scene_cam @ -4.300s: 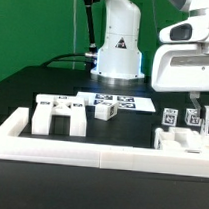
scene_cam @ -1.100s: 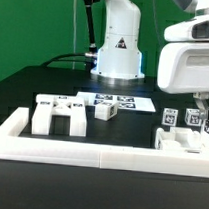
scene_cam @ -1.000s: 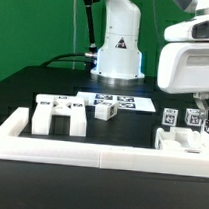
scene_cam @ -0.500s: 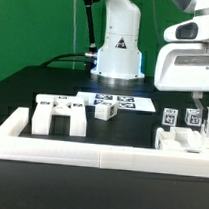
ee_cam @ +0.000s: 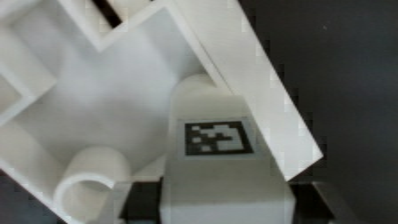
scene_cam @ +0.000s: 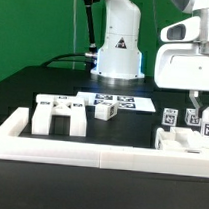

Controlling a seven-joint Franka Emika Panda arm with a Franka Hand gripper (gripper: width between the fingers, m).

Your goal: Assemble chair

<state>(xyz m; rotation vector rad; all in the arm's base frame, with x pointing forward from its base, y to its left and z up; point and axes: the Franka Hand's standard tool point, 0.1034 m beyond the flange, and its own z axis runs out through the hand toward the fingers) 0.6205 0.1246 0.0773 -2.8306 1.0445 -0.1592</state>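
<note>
My gripper (scene_cam: 199,110) hangs at the exterior view's right, over a group of white chair parts (scene_cam: 178,139) behind the border wall. In the wrist view the gripper (ee_cam: 222,203) is shut on a white post (ee_cam: 217,120) that bears a square tag, with a dark finger (ee_cam: 150,200) on either side of it. The post stands against a larger white slab-like piece (ee_cam: 107,90). Another tagged post (scene_cam: 170,118) stands beside them. A bracket-like chair piece (scene_cam: 60,116) and a small tagged block (scene_cam: 104,111) lie at the exterior view's left and middle.
The marker board (scene_cam: 121,101) lies flat behind the small block. A long low white border wall (scene_cam: 80,151) runs along the front. The robot base (scene_cam: 118,43) stands at the back of the black table.
The gripper and the tagged post in it have turned in place. The parts at the left have not moved.
</note>
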